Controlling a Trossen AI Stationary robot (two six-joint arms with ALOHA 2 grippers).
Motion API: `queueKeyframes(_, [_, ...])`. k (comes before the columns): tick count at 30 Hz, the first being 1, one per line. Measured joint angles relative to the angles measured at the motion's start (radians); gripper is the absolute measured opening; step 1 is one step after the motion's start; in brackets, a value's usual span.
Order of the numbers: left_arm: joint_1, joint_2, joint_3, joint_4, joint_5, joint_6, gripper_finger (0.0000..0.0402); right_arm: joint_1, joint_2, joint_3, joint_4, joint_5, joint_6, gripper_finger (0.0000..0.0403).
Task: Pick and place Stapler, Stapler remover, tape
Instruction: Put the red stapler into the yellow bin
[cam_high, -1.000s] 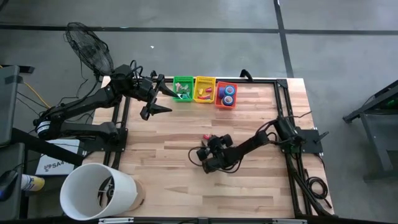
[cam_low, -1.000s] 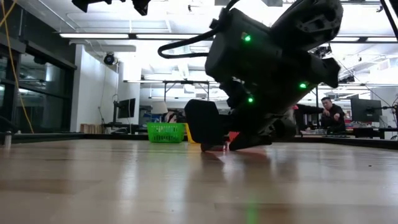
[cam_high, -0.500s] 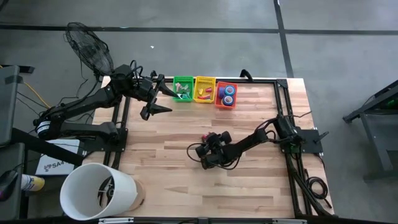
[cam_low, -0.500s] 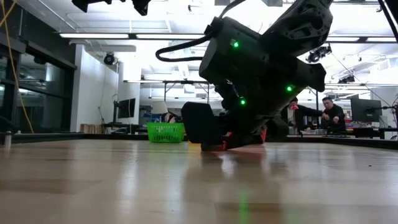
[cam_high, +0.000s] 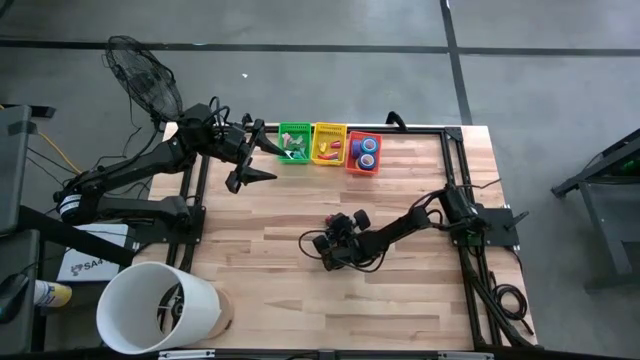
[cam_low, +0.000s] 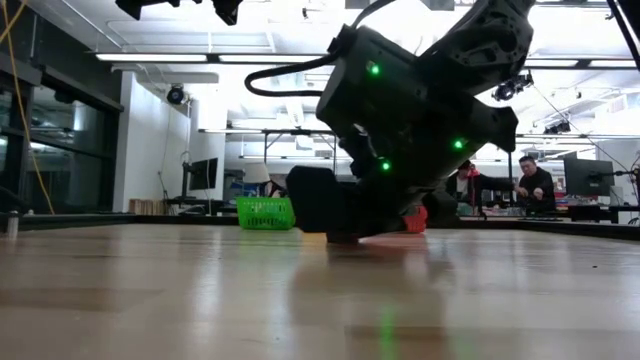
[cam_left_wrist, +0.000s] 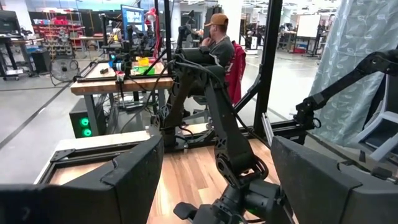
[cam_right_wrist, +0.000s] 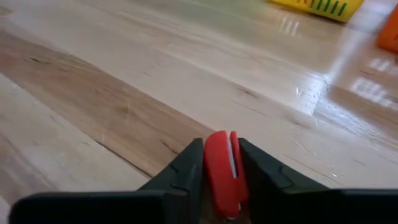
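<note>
Stapler (cam_right_wrist: 222, 172) clamped in right end effector (cam_right_wrist: 221, 177), long axis along fingers, low over table (cam_right_wrist: 124, 74).

No text can be read for certain. A white box (cam_high: 88, 264) beside the desk (cam_high: 270, 250) carries dark letters, seemingly starting "SA", but the rest is too small to make out.
</note>
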Motion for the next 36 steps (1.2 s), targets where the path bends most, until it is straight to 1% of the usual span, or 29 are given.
queueKeyframes(3, [0.000,0.000,0.000,0.000,0.000,0.000,0.0294,-0.001,-0.006,-0.003,0.034,-0.004,-0.044,0.0068])
queueKeyframes(5, [0.000,0.000,0.000,0.000,0.000,0.000,0.0294,-0.008,-0.027,0.001,0.038,-0.030,-0.071,0.0057])
queueKeyframes(8, [0.000,0.000,0.000,0.000,0.000,0.000,0.0294,-0.028,-0.073,0.003,0.028,-0.084,-0.123,0.0056])
queueKeyframes(10, [0.000,0.000,0.000,0.000,0.000,0.000,0.0294,-0.055,-0.108,0.002,0.021,-0.155,-0.166,0.0056])
queueKeyframes(13, [0.000,0.000,0.000,0.000,0.000,0.000,0.0294,-0.115,-0.159,0.002,0.023,-0.270,-0.228,0.0056])
queueKeyframes(17, [0.000,0.000,0.000,0.001,0.000,0.000,0.0294,-0.218,-0.227,0.004,0.035,-0.387,-0.293,0.0058])
queueKeyframes(21, [0.000,0.000,0.000,0.001,-0.006,0.001,0.0294,-0.319,-0.300,0.004,0.036,-0.455,-0.356,0.0057])
queueKeyframes(24, [0.000,0.000,0.000,0.001,-0.027,0.005,0.0294,-0.401,-0.354,0.005,0.056,-0.510,-0.438,0.0058])
queueKeyframes(26, [0.000,0.000,0.000,0.002,-0.053,0.007,0.0294,-0.465,-0.382,0.005,0.066,-0.581,-0.520,0.0058])
queueKeyframes(30, [0.000,0.000,0.000,0.001,-0.129,0.001,0.0294,-0.597,-0.401,0.006,0.079,-0.790,-0.715,0.0058])
queueKeyframes(32, [0.000,0.000,0.000,0.001,-0.152,-0.001,0.0294,-0.654,-0.399,0.006,0.072,-0.877,-0.796,0.0058])
queueKeyframes(36, [0.000,0.000,0.000,0.000,-0.190,-0.003,0.0294,-0.749,-0.396,0.006,0.075,-0.984,-0.931,0.0059])
